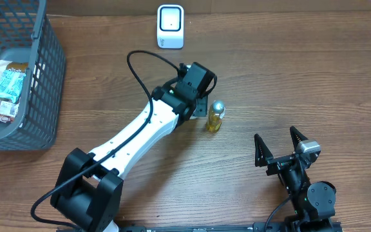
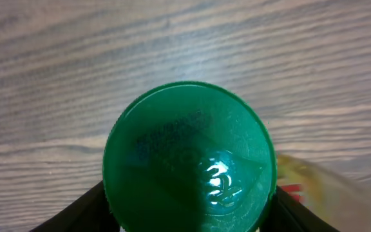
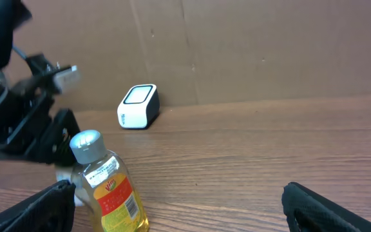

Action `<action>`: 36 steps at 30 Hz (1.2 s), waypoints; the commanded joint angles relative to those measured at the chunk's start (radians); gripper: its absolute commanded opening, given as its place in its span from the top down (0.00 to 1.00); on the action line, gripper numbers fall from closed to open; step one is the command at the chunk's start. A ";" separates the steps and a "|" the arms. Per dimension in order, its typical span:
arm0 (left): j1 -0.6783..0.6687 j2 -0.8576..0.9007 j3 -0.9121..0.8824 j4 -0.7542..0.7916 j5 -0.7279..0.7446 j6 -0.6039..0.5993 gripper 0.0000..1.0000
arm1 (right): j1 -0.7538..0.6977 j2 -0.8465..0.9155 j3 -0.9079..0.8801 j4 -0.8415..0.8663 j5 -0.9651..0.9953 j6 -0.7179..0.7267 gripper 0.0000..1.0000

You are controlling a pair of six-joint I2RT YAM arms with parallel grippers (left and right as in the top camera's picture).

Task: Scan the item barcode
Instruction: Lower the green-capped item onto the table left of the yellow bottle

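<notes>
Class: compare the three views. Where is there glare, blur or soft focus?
Left wrist view: the round green glossy object fills the frame, soft-focused, with a white glare spot; the yellow shape at right is blurred. Right wrist view: the clear bottle of yellow liquid is sharp. Overhead view: even light, all in focus.

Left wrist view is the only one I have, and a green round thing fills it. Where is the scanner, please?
Observer: The white scanner stands at the far edge of the table, beyond the left pincer.
Operator: And the yellow blur beside my green round thing?
Observer: A bottle with a silver cap, upright beside that pincer.
Operator: Is the right pincer near it?
Observer: No, it is open and stands apart from the bottle.
</notes>
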 commanded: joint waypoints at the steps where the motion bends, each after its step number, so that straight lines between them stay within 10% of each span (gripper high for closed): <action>1: 0.002 0.007 -0.026 0.018 -0.024 -0.016 0.53 | -0.003 -0.012 -0.011 0.003 0.010 -0.003 0.00; 36: 0.002 0.010 -0.062 0.028 -0.025 0.000 0.44 | -0.003 -0.012 -0.010 0.003 0.010 -0.003 0.00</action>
